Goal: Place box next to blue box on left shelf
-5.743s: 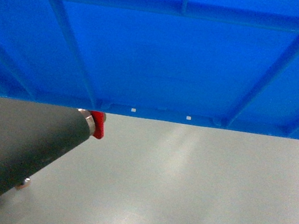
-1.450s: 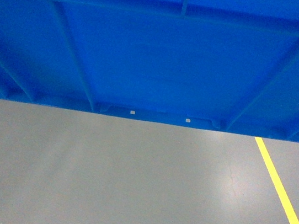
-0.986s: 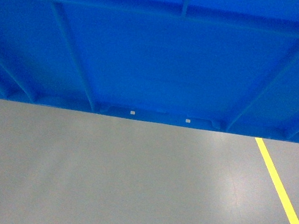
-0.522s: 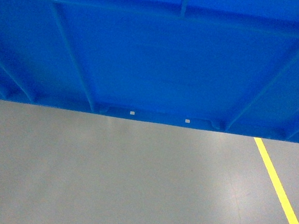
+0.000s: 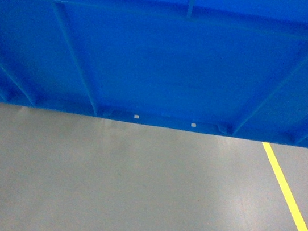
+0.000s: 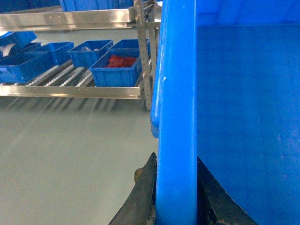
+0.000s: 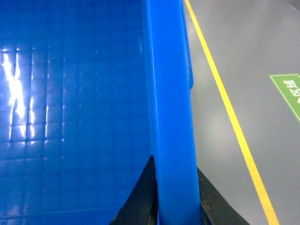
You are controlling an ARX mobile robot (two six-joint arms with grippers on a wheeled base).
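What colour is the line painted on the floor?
Yellow line, clearest in the right wrist view.

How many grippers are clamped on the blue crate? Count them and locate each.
2. The left gripper pinches one rim of the crate; the right gripper pinches the rim nearest the yellow floor line. Neither shows in the head view.

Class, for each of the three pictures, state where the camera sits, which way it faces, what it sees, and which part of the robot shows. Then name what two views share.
Head: on the robot, slanting down; the box fills the top, ribbed wall toward the camera, grey floor and yellow line below. No robot part shows.
Left wrist: along the box's rim toward a shelf rack of blue bins; left gripper clamps the rim.
Right wrist: along the opposite rim, yellow line alongside; right gripper clamps it.
Shared: both wrist views show the box's interior.
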